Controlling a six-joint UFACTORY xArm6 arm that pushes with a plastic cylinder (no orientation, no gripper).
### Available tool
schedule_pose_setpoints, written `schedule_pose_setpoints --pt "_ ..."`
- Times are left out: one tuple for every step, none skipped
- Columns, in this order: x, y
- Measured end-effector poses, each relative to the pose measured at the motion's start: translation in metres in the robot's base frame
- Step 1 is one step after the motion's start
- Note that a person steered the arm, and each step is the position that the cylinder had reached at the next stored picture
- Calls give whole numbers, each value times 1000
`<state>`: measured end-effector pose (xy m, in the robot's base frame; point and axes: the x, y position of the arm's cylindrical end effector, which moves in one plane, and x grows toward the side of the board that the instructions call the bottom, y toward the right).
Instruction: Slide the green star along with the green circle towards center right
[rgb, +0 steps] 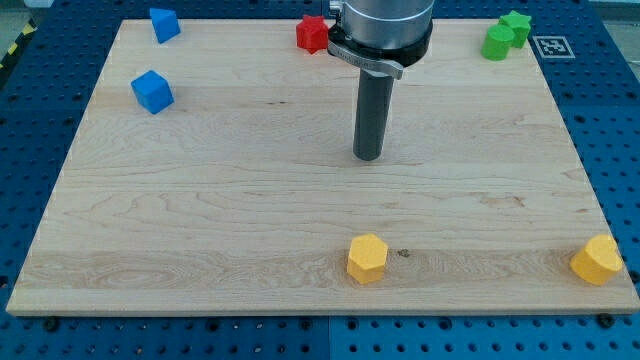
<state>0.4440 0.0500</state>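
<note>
The green star (517, 24) sits at the view's top right corner of the wooden board (200, 200). The green circle (497, 43) touches it on its lower left side. My tip (368, 157) rests on the board near the middle, well to the left of and below both green blocks, touching no block.
A red star (312, 34) lies at the top centre, just left of the arm's body. Two blue blocks (164, 24) (152, 91) sit at the top left. A yellow hexagon (367, 259) lies at the bottom centre and another yellow block (598, 261) at the bottom right corner.
</note>
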Motion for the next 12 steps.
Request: schedule_pose_setpoints --pt "0 0" --pt "1 0" --pt "1 0" --pt "-18 34" --pt "-54 97" --pt "-92 148" --pt "-99 209" --pt "-126 282" --pt "-141 295" --pt "-189 290" --pt "-248 286" --pt "-249 284"
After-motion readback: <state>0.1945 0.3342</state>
